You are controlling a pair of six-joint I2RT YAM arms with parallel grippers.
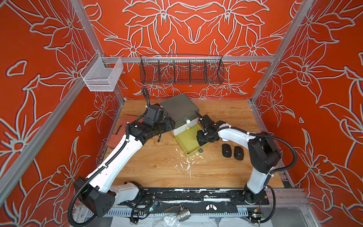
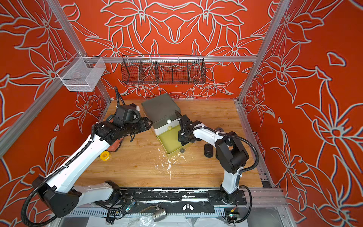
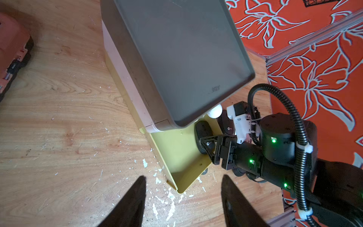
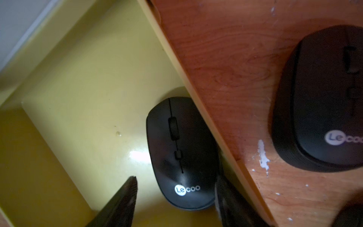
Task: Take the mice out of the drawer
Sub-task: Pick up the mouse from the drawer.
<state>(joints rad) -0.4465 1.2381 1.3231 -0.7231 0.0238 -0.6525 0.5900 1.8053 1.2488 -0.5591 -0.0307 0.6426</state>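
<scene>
The right fingers (image 4: 119, 202) stand apart and reach down into the yellow drawer (image 4: 88, 88), one on either side of the rear end of a black mouse (image 4: 180, 153). We see a clear gap between one finger and the mouse's shell. The other finger sits in the narrow space between the mouse and the drawer's side wall, and we cannot tell whether it touches. The mouse lies flat on the drawer floor, close against that wall, and is not gripped.

Just outside the same wall a second mouse (image 4: 322, 102) lies on the counter (image 1: 157, 167). Further toward the counter's right edge, near the right arm's elbow, lie two more black mice side by side, one (image 1: 226, 150) just beside the other (image 1: 238, 153).

The left fingers (image 3: 133, 200) are spread wide with nothing between them, held high at the left flank of the drawer unit (image 1: 178, 108).

That unit stands near the middle of the counter's rear edge. It has a grey tray-like top and closed drawers with pale knobs below it. The yellow bottom drawer is pulled out toward the front edge.

On the rail above the rear edge hang a black wire basket (image 1: 181, 71) with several compartments and a white mesh basket (image 1: 102, 75). A reddish case (image 1: 115, 137) lies at the counter's left edge, and in a top view a yellow roll (image 2: 105, 155) sits beside it.
</scene>
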